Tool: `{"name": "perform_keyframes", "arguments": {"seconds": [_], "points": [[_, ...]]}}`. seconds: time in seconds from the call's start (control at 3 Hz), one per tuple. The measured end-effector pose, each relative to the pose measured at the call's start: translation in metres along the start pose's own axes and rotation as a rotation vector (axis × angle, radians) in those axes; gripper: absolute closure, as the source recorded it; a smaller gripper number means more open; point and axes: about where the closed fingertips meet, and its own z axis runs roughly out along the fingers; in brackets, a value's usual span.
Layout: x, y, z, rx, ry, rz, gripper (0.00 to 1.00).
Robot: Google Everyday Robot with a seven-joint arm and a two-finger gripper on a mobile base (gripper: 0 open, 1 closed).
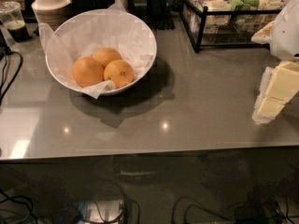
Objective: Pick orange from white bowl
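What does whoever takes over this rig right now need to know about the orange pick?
Gripper: at the right edge of the view over the grey counter, well clear of the bowl and touching no fruit.
The orange: front right in the white bowl, dark specks on its skin. It rests on the crinkled paper against two plain oranges, one at left and one behind.
Done: nothing yet; all three fruits lie in the bowl.
Left: move the gripper left across the counter to the bowl, come down on the specked orange, grasp it and lift it out.
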Motion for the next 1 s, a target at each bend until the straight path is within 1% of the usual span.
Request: {"name": "perform_keyframes", "arguments": {"seconds": [0.33,0.67,1.0], "points": [[0.000,0.000,0.000,0.000,0.000,0.000,0.00],[-0.010,-0.003,-0.001,0.009,-0.014,-0.030,0.00],[-0.037,-0.007,0.002,0.009,-0.047,-0.108,0.00]]}}
